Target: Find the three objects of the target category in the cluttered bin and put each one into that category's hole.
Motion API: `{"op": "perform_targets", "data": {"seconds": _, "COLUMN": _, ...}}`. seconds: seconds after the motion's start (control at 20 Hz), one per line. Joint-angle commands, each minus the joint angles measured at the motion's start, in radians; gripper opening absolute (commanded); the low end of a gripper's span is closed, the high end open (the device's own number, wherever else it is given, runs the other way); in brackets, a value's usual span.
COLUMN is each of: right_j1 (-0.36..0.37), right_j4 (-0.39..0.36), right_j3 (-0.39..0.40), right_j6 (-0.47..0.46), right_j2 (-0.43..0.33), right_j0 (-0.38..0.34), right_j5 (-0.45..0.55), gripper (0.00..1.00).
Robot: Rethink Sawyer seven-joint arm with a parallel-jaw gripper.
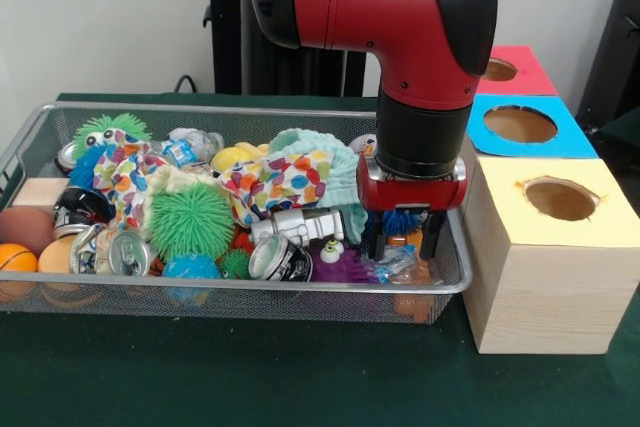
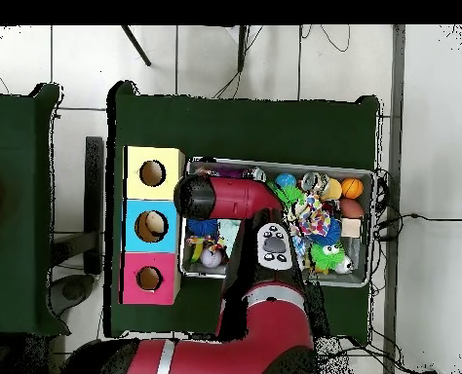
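A dark green cloth-covered table (image 1: 300,377) on a pale tiled floor (image 2: 79,68) carries a silver wire-mesh bin (image 1: 240,292) heaped with toys, cans and cloths, with a row of three wooden boxes topped yellow (image 1: 560,202), blue (image 1: 520,125) and red (image 1: 512,69), each with a round hole, just beside it. The red and black arm (image 1: 400,7) hangs vertically over the bin's box-side end, its black-fingered gripper (image 1: 405,239) lowered among the clutter, fingers spread around an orange object; whether they grip it I cannot tell. No target category is evident, so no object's long axis can be given.

bin (image 1: 40,292) on counter (image 1: 250,377), left | three boxes (image 1: 545,247) in a row just right of bin, running back | gripper (image 1: 405,242) down in bin's right end
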State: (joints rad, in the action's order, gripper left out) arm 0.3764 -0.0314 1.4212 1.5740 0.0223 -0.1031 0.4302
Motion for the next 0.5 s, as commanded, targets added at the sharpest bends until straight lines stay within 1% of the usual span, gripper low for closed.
{"op": "perform_targets", "data": {"seconds": 0.05, "right_j1": -0.083, "right_j4": -0.02, "right_j3": 0.029, "right_j6": 0.135, "right_j2": -0.062, "right_j0": -0.009, "right_j5": -0.082, "gripper": 1.0}}
{"op": "perform_targets", "data": {"seconds": 0.5, "right_j1": -0.098, "right_j4": -0.02, "right_j3": 0.022, "right_j6": 0.137, "right_j2": -0.067, "right_j0": -0.012, "right_j5": -0.099, "gripper": 1.0}}
